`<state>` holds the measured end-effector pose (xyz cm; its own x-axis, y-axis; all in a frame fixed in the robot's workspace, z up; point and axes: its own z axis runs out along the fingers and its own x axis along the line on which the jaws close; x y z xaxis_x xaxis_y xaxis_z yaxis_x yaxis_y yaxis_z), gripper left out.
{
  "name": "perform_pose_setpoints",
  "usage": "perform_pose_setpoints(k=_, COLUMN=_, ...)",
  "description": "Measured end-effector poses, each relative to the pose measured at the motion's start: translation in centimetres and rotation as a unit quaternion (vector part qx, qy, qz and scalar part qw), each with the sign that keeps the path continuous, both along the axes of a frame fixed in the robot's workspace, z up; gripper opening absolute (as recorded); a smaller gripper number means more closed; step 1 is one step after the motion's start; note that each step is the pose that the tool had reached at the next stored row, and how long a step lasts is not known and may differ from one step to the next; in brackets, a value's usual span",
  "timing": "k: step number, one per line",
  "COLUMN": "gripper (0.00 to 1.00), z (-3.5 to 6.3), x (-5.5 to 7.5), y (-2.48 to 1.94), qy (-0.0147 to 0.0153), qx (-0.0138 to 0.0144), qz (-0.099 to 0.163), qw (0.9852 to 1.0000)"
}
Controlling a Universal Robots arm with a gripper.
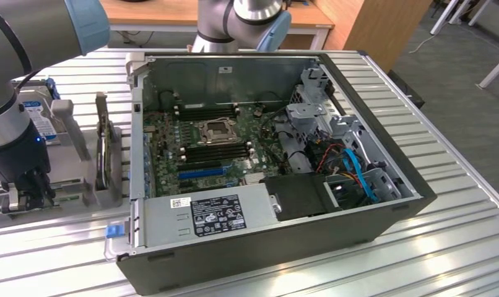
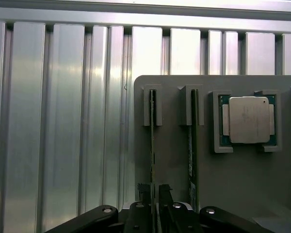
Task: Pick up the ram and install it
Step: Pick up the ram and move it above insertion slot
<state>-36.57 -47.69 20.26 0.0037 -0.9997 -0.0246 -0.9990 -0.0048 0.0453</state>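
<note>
The ram (image 2: 153,145), a thin green stick, stands on edge in a slot of the grey holder plate (image 2: 242,184). My gripper (image 2: 154,195) is down over one end of it, one finger on each side, closed against the stick, which still sits in its slot. A second stick (image 2: 191,150) stands in the neighbouring slot. In the exterior view my gripper (image 1: 25,195) hangs low over the holder at the exterior view's left, beside the open computer case (image 1: 373,148). The black memory slots (image 1: 220,151) lie on the motherboard next to the processor socket (image 1: 215,131).
A square silver processor chip (image 2: 249,120) rests in a pocket of the holder plate. A hard drive with a blue label (image 1: 43,120) stands behind my arm. The power supply (image 1: 212,216) fills the case's near corner. All of it sits on a ribbed metal table (image 1: 447,247).
</note>
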Motion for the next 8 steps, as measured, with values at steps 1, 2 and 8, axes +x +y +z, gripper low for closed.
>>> perform_pose_setpoints(k=1, gripper=0.21, z=0.0, x=0.0, y=0.0, qy=0.0, qx=0.0, qz=0.0, qw=1.0)
perform_pose_setpoints(k=2, gripper=0.21, z=0.0, x=0.0, y=0.0, qy=0.0, qx=0.0, qz=0.0, qw=1.0)
perform_pose_setpoints(k=8, gripper=0.13, z=0.0, x=0.0, y=0.0, qy=0.0, qx=0.0, qz=0.0, qw=1.0)
